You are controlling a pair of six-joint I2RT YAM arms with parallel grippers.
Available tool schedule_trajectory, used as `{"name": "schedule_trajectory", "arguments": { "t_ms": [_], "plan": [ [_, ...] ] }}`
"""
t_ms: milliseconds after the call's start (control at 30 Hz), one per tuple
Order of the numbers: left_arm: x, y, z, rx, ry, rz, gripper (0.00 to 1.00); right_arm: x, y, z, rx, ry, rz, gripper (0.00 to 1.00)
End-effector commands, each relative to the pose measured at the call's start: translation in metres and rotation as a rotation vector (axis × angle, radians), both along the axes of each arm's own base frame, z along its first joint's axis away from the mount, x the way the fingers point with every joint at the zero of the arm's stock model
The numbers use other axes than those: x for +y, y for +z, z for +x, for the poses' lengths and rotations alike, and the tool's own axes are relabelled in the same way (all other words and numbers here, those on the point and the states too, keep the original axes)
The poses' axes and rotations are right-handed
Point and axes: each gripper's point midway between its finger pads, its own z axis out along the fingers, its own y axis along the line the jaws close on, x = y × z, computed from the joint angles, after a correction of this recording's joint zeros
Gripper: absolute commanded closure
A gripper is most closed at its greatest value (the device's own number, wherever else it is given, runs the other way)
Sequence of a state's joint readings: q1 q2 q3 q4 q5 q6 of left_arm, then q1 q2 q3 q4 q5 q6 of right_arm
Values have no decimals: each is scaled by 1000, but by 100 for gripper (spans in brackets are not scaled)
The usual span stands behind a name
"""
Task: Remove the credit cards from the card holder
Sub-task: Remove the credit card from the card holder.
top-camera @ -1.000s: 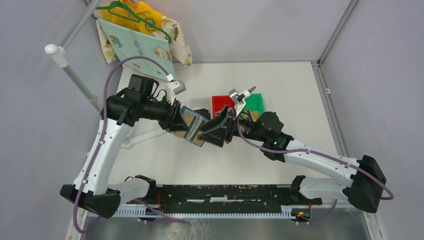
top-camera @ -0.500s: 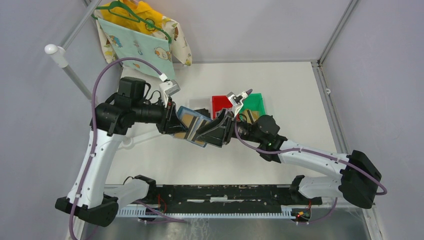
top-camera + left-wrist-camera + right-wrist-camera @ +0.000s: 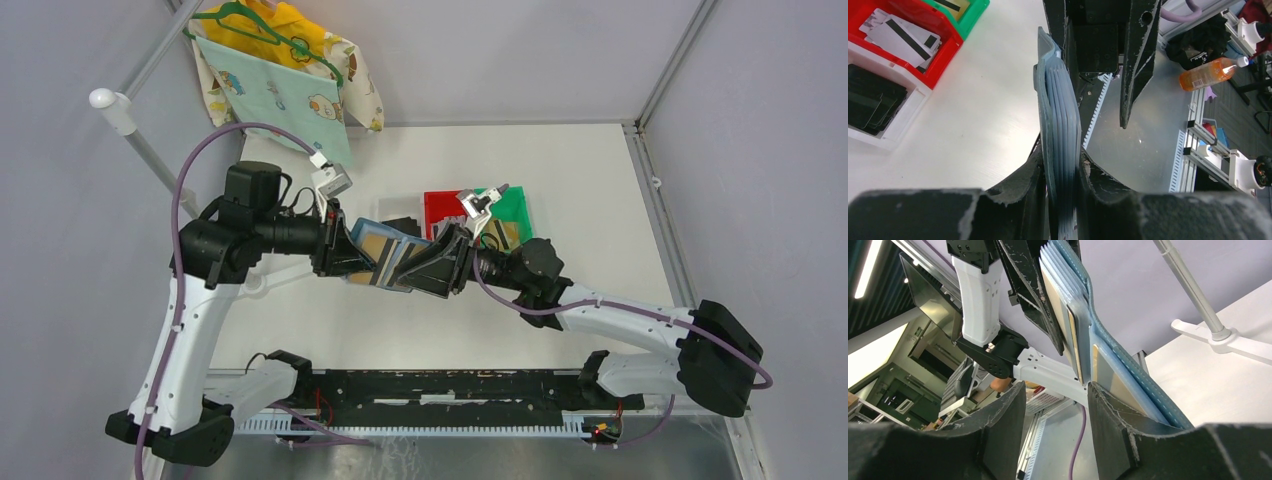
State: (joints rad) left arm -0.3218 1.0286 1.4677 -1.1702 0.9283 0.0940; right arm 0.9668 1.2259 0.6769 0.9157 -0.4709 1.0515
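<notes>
The slate-blue card holder [image 3: 388,252] hangs in the air above the table, spread open, its tan pockets facing up. My left gripper [image 3: 356,258] is shut on its left edge; in the left wrist view the holder [image 3: 1058,115] stands edge-on, pinched between the jaws of the left gripper [image 3: 1062,167]. My right gripper [image 3: 422,266] meets it from the right. In the right wrist view the right gripper [image 3: 1055,402] is open with nothing in the gap, and the holder [image 3: 1113,355] with a gold-tan card edge [image 3: 1071,337] rises just above its right finger [image 3: 1113,420].
Behind the holder stand a white bin [image 3: 893,127] with black cards, a red bin [image 3: 940,65] with striped white-grey cards and a green bin [image 3: 512,203]. A patterned cloth [image 3: 275,95] hangs back left beside a white pole stand [image 3: 150,160]. A black rail [image 3: 440,385] runs along the near edge.
The left arm has risen a little while keeping its grip on the holder. The right gripper has followed in toward the holder, and its jaws have narrowed.
</notes>
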Motion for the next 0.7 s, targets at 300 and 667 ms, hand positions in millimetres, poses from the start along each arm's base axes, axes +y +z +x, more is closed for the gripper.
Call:
{"name": "schedule_trajectory", "arguments": {
  "t_ms": [300,667],
  "plan": [
    [-9,26,-29,-1,-124,-137,98,7,33,-3,-32,45,110,50],
    [-14,19,-28,46,-158,-167,87,18,43,-5,-25,84,150,63]
  ]
}}
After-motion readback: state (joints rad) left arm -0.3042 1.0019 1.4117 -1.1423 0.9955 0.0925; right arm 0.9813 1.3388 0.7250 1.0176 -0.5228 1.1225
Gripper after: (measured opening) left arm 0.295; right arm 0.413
